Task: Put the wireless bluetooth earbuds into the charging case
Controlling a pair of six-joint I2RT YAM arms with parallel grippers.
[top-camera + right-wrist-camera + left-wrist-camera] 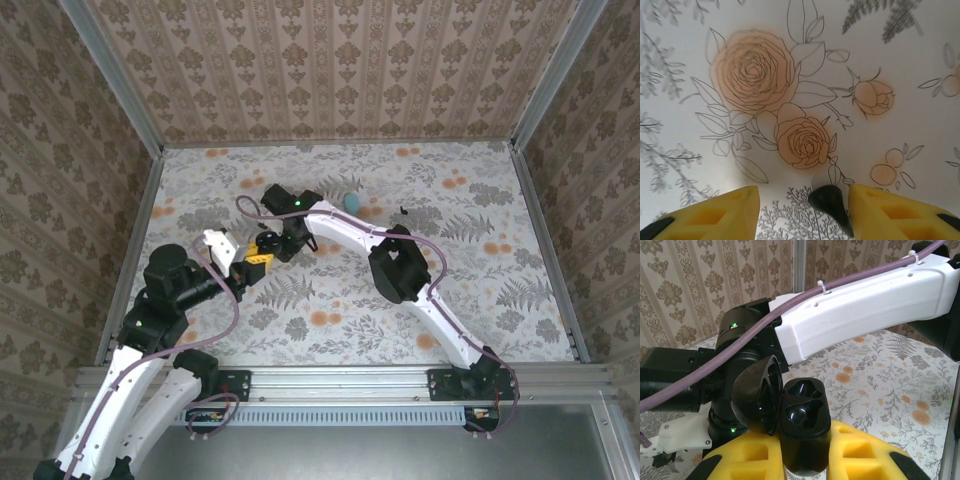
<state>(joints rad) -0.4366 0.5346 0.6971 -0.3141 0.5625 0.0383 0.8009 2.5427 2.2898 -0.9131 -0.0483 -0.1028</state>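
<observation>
Fingers [740, 457] of the left gripper [805, 462] are clamped tight on the charging case [802, 415]. It's a black one, standing upright between the yellow pads. Its hinged lid [757, 395] is flipped open to the side, and both moulded wells inside are bare.

The right gripper [802, 200] has its yellow fingers [730, 212] standing partway apart. A black earbud [829, 200] sits between them, hard up against the finger on the right of that view, with free space on its other side. Honestly can't tell whether it's actually pinched or just resting there.

From the top camera the two grippers are almost nose to nose over the flowery table [480, 280], the right one just behind the case. The white link of the right arm [860, 305] crosses right above the open lid in the left wrist view.

Further back, well apart from both grippers, a teal egg-shaped shell [352, 203] lies on the table. A tiny black object [402, 211] is beside it, too small to make out.
</observation>
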